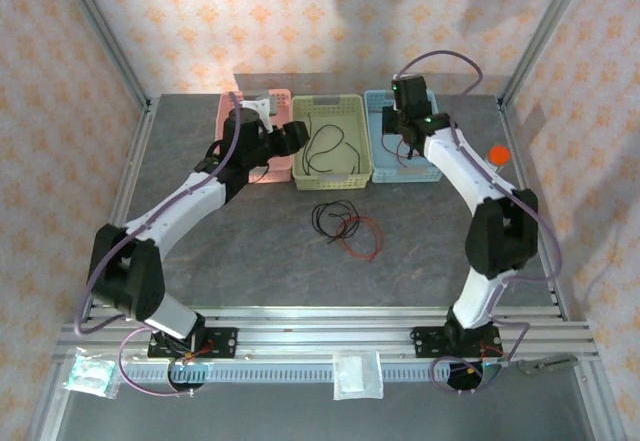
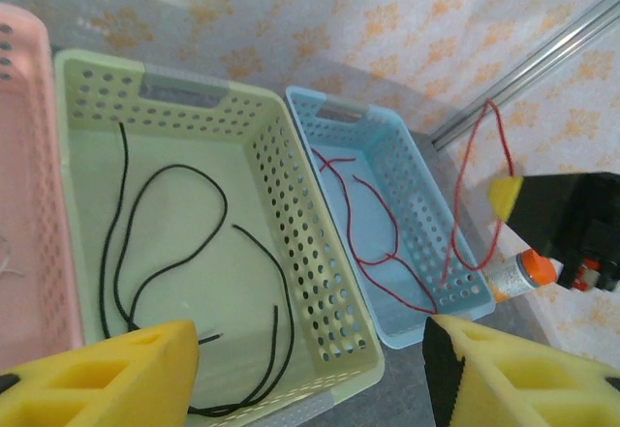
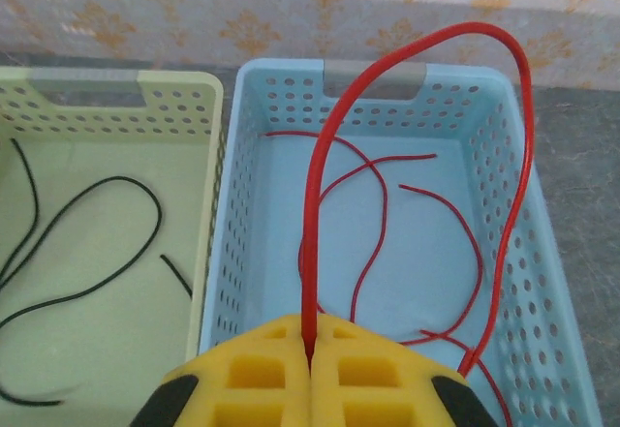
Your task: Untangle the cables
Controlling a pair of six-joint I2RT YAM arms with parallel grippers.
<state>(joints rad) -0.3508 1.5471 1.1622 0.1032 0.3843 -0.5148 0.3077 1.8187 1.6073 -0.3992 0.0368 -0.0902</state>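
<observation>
One red cable (image 3: pixel 312 204) pinched between right fingers (image 3: pixel 257 374) (end hidden).

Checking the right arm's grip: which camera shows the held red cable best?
Right wrist: the right gripper pinches the red cable centre-frame, loop arching over the blue basket. Left wrist shows the loop side-on. Top external: too thin to tell.

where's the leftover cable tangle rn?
Top view: the tangle of black and red cables lies on the table near its centre, just in front of the green basket.
</observation>
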